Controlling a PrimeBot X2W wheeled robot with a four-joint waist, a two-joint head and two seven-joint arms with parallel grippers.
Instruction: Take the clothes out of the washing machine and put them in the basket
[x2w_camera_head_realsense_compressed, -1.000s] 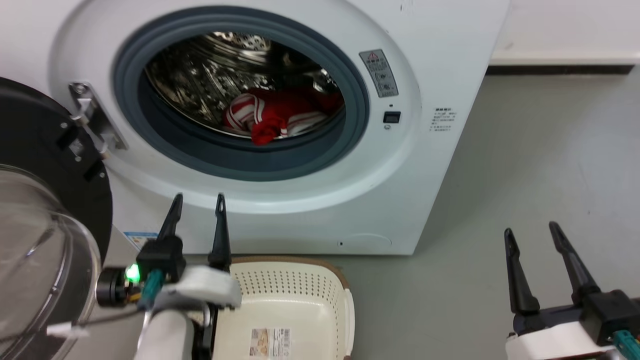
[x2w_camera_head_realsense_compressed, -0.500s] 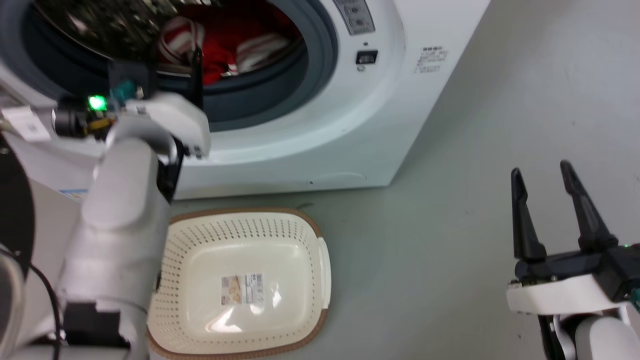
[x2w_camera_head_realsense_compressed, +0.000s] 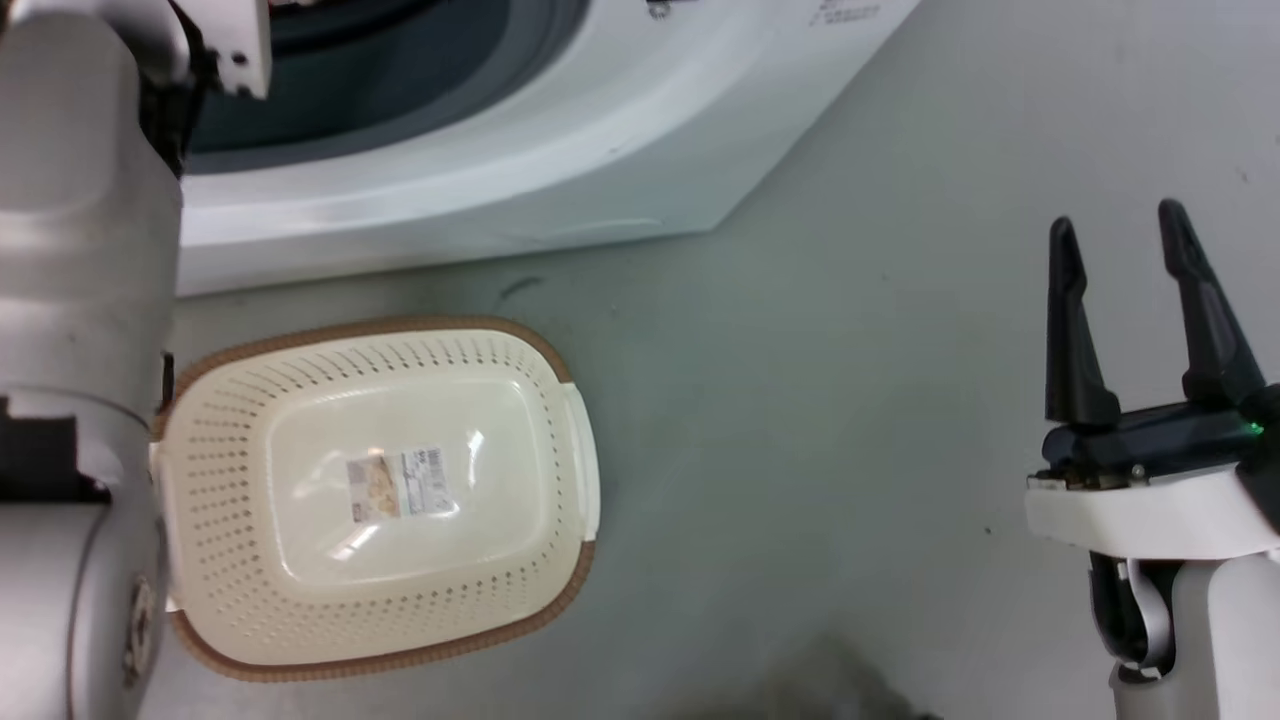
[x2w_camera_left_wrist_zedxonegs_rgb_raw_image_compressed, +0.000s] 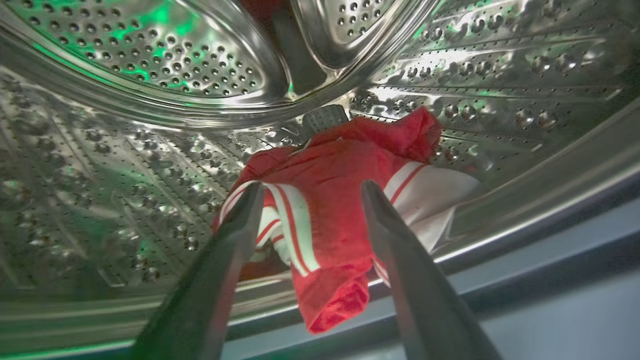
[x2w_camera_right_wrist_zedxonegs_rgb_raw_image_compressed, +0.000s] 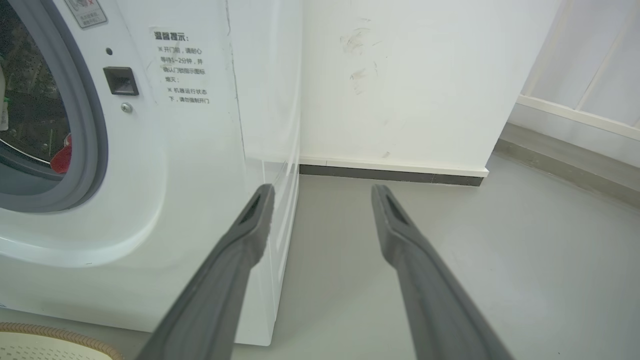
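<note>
Inside the washing machine (x2w_camera_head_realsense_compressed: 450, 190) drum (x2w_camera_left_wrist_zedxonegs_rgb_raw_image_compressed: 150, 60), our left gripper (x2w_camera_left_wrist_zedxonegs_rgb_raw_image_compressed: 311, 186) hangs spread, w/ the red striped clothes (x2w_camera_left_wrist_zedxonegs_rgb_raw_image_compressed: 330, 160) just ahead, ungripped. Our right gripper (x2w_camera_head_realsense_compressed: 1117, 217), also spread, idles over the floor (x2w_camera_head_realsense_compressed: 800, 450). The basket (x2w_camera_head_realsense_compressed: 230, 560) by the machine holds nothing; whole job's left, we reckon.

Shiny steel drum (x2w_camera_left_wrist_zedxonegs_rgb_raw_image_compressed: 125, 50), soft cloth clothes (x2w_camera_left_wrist_zedxonegs_rgb_raw_image_compressed: 340, 200) (crumpled), glossy plastic basket (x2w_camera_head_realsense_compressed: 230, 560)
</note>
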